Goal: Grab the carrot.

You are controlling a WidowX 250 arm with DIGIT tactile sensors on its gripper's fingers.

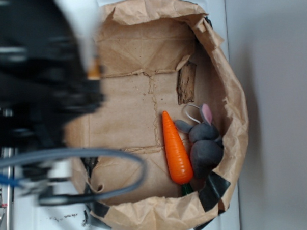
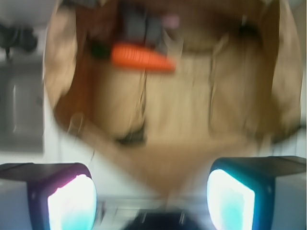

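the carrot [image 1: 176, 149] lies flat on the floor of the brown paper bag [image 1: 231, 88], which is rolled open like a tray. in the exterior view its pointed tip aims up-frame toward the bag's middle and its wide end w/ the dark-green stub sits down by the near rim. the grey plush rabbit [image 1: 205, 145] lies right alongside it, touching or nearly so along the carrot's far flank.

in the wrist view the carrot [image 2: 141, 57] shows as a blurred orange bar near the top, left of centre, its long axis running across the frame, tip to the right, rabbit [image 2: 144, 26] just beyond it. so from the gripper [image 2: 151, 196] it's ahead and a bit to the left, well apart, nothing between but the bag's near side and rim and bare bag floor.

gripper is spread wide, pads [image 2: 72, 201] glowing at both lower corners, nothing held.

judgement: approach not begun in earnest. the long axis lies crosswise to the view, roughly in line w/ the jaw gap, so prob. needs a wrist turn to close across the narrow width. risk: catching the plush too on that side.
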